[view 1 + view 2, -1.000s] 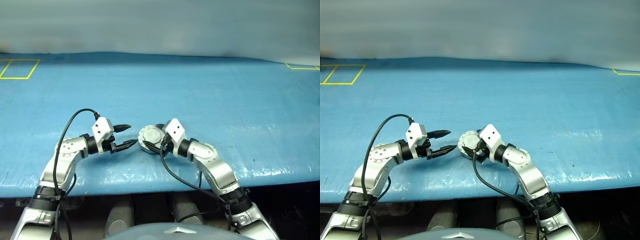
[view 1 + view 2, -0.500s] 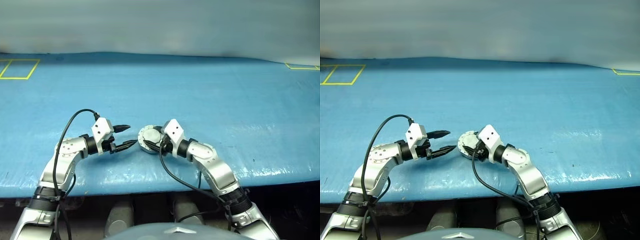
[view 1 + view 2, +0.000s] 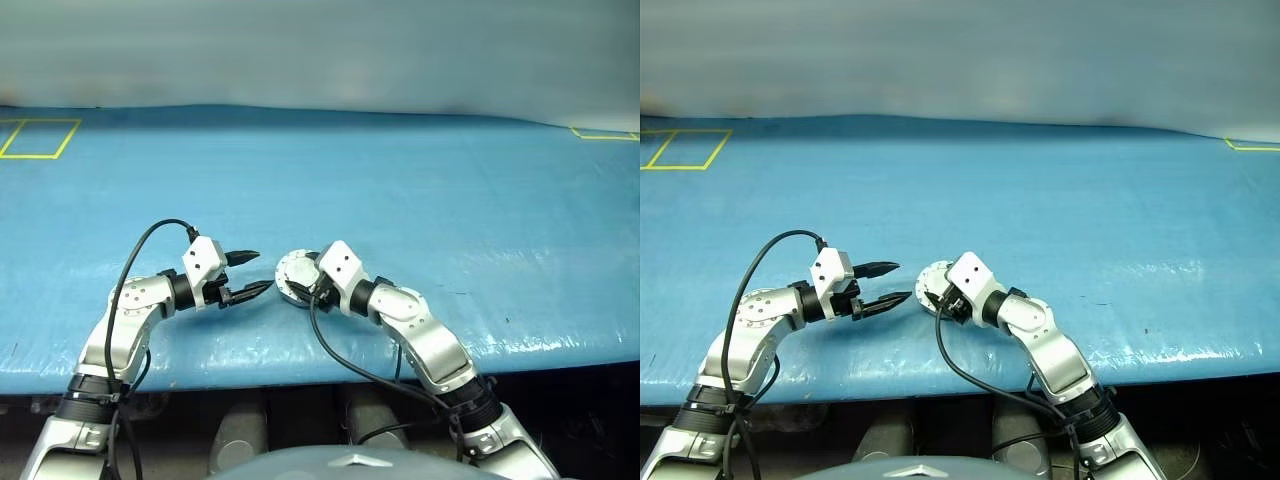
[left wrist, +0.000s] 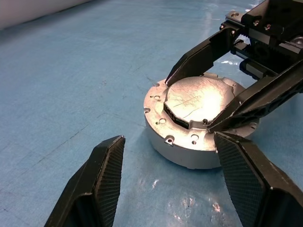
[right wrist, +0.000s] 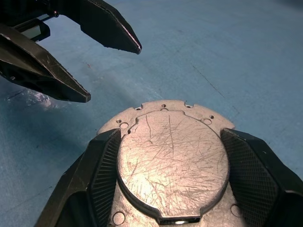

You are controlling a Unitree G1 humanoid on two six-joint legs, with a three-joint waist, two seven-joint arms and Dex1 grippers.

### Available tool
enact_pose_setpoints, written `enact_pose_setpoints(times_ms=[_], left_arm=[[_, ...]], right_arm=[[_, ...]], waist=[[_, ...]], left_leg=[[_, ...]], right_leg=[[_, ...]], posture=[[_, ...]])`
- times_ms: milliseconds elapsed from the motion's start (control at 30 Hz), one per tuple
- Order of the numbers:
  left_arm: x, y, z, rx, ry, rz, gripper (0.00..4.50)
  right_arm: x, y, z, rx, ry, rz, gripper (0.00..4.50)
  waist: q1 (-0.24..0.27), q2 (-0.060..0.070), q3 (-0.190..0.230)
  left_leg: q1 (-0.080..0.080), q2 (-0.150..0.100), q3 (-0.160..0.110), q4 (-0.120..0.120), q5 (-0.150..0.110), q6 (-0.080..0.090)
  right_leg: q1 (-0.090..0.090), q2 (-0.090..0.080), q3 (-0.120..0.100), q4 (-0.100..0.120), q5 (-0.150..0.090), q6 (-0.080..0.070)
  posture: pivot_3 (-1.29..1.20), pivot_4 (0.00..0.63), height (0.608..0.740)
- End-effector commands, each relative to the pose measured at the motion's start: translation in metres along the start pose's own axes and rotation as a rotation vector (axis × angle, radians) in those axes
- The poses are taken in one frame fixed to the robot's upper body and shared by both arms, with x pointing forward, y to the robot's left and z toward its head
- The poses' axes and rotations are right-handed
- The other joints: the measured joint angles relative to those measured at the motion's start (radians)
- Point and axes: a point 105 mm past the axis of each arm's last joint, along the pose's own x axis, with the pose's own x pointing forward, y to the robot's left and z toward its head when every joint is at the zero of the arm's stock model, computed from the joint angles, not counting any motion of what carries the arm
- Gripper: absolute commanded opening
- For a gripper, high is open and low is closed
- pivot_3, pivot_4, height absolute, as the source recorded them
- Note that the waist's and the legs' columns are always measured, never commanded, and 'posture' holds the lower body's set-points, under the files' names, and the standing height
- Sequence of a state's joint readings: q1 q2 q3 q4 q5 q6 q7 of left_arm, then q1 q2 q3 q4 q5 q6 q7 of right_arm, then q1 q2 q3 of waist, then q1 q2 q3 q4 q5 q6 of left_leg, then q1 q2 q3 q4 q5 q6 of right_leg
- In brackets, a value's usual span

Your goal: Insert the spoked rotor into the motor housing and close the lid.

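Black fingers of the right gripper straddle the closed lid, one on each side of the scratched silver disc and close against its edge, though a firm grip cannot be confirmed. Just beside it, the left gripper hangs with its fingers spread and empty. Under the lid, the motor housing rests on the blue table.

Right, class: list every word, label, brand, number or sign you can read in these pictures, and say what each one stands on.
There are none to read.
The lid on the motor housing: scratches and screw holes, no lettering.
The blue table: yellow tape outlines at the far corners, no text.
The left gripper and the right gripper: no readable marking.
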State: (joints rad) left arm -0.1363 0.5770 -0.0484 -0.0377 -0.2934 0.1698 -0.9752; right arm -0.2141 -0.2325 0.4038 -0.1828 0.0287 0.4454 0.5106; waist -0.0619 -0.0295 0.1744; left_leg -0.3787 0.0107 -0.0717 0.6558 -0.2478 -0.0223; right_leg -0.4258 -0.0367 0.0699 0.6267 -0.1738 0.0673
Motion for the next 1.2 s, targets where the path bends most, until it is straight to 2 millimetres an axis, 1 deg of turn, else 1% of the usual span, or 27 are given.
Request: enact_pose_setpoints(times_ms=[33, 267, 367, 467, 700, 733, 900, 1100, 1200], left_arm=[[-0.002, 0.004, 0.005, 0.014, -0.012, 0.017, 3.29], [0.006, 0.008, 0.009, -0.011, -0.024, 0.036, 3.29], [0.012, 0.014, 0.009, -0.059, -0.020, 0.070, 3.29], [0.018, 0.017, 0.008, -0.095, -0.011, 0.076, 2.64], [0.032, 0.014, 0.007, -0.094, 0.005, 0.034, 0.29], [0.034, 0.013, 0.008, -0.095, -0.001, 0.026, 0.04], [0.037, 0.005, 0.009, -0.112, -0.008, -0.019, 0.04], [0.035, -0.003, -0.002, -0.127, 0.045, -0.055, 0.04], [0.036, -0.008, -0.003, -0.134, 0.050, -0.074, 0.04]], right_arm=[[-0.001, -0.001, -0.027, 0.109, 0.081, -0.014, 3.02], [-0.001, 0.001, -0.027, 0.109, 0.078, -0.007, 3.02], [-0.002, 0.001, -0.027, 0.104, 0.078, -0.008, 3.02], [-0.002, 0.001, -0.027, 0.101, 0.077, -0.008, 3.02], [-0.003, -0.001, -0.026, 0.091, 0.074, -0.022, 3.02], [-0.003, -0.001, -0.026, 0.091, 0.075, -0.023, 3.02], [-0.004, -0.001, -0.027, 0.092, 0.077, -0.030, 3.02], [-0.003, -0.002, -0.027, 0.091, 0.077, -0.035, 3.02], [-0.003, -0.002, -0.025, 0.090, 0.075, -0.026, 3.02]], waist=[[0.000, 0.000, 0.000], [-0.001, 0.000, -0.001], [-0.001, -0.001, -0.001], [-0.002, -0.001, -0.001], [-0.002, -0.001, -0.001], [-0.002, -0.001, -0.001], [-0.001, -0.001, -0.001], [-0.001, -0.001, -0.002], [0.000, -0.001, -0.003]], left_leg=[[0.000, 0.000, 0.000, 0.000, 0.000, 0.000], [0.001, 0.000, 0.000, 0.000, 0.000, 0.000], [0.000, 0.000, 0.000, 0.000, 0.000, 0.000], [0.001, 0.000, 0.000, 0.000, 0.000, 0.000], [0.000, 0.000, 0.000, 0.000, 0.000, 0.000], [0.000, 0.000, 0.000, 0.000, 0.000, 0.000], [0.000, 0.000, 0.000, 0.000, 0.000, 0.000], [0.000, 0.000, 0.000, 0.000, 0.000, 0.000], [0.000, 0.000, 0.000, 0.000, 0.000, 0.000]], right_leg=[[0.000, 0.000, 0.000, 0.000, 0.000, 0.000], [0.000, 0.000, 0.000, 0.000, 0.000, 0.000], [0.000, 0.000, 0.000, 0.000, 0.000, 0.000], [0.001, 0.000, 0.000, 0.000, 0.000, 0.000], [0.001, 0.000, 0.000, 0.000, 0.000, 0.000], [0.001, 0.000, 0.000, 0.000, 0.000, 0.000], [0.001, 0.000, 0.000, 0.000, 0.000, 0.000], [0.001, 0.000, 0.000, 0.000, 0.000, 0.000], [0.001, 0.000, 0.000, 0.000, 0.000, 0.000]], posture=[[0.00, 0.150, 0.740], [0.00, 0.150, 0.740], [0.00, 0.150, 0.740], [0.00, 0.150, 0.740], [0.00, 0.150, 0.740], [0.00, 0.150, 0.740], [0.00, 0.150, 0.740], [0.00, 0.150, 0.740], [0.00, 0.150, 0.740]])
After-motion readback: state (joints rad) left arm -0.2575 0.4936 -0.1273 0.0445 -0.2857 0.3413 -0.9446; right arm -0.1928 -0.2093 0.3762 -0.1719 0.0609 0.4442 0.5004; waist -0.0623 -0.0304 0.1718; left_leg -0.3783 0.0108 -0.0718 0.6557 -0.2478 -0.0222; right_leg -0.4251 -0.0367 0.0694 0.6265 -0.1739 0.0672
